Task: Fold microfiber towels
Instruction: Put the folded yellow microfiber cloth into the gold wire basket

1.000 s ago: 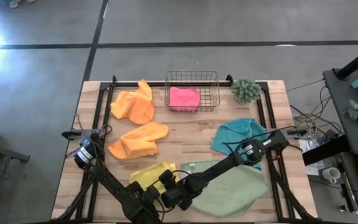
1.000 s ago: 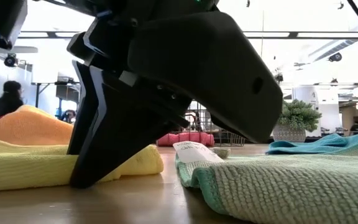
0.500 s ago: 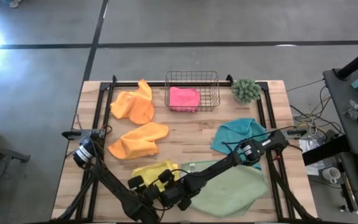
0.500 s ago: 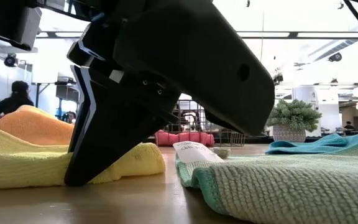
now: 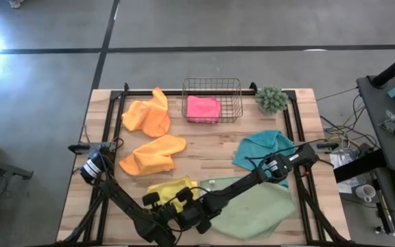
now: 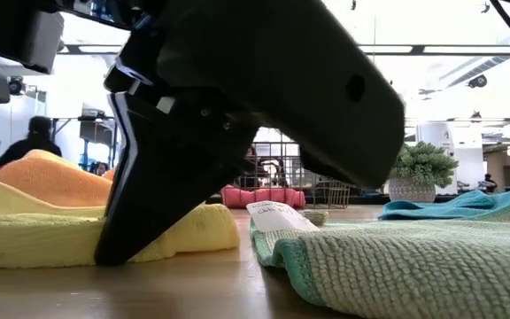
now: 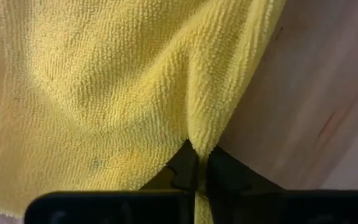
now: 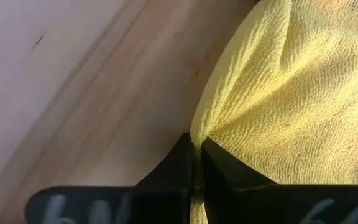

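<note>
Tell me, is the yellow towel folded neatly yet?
No. The yellow towel lies crumpled, with both jaws pinching its edge.

- two matte black jointed arms: left arm [image 5: 118, 199], right arm [image 5: 252, 180], boxy link housings
- silver-grey cylindrical joint cap with dark cabling on the left arm's base [image 5: 91, 167]
- black blocky wrist housing of the right arm [image 5: 290, 159], loose black cable loops beside it
- low view: large smooth black gripper shell [image 6: 237, 106], small round screw hole in it
- wrist views: flat black tapered fingers [image 7: 184, 169], black bar with blurred whitish marks below them
</note>
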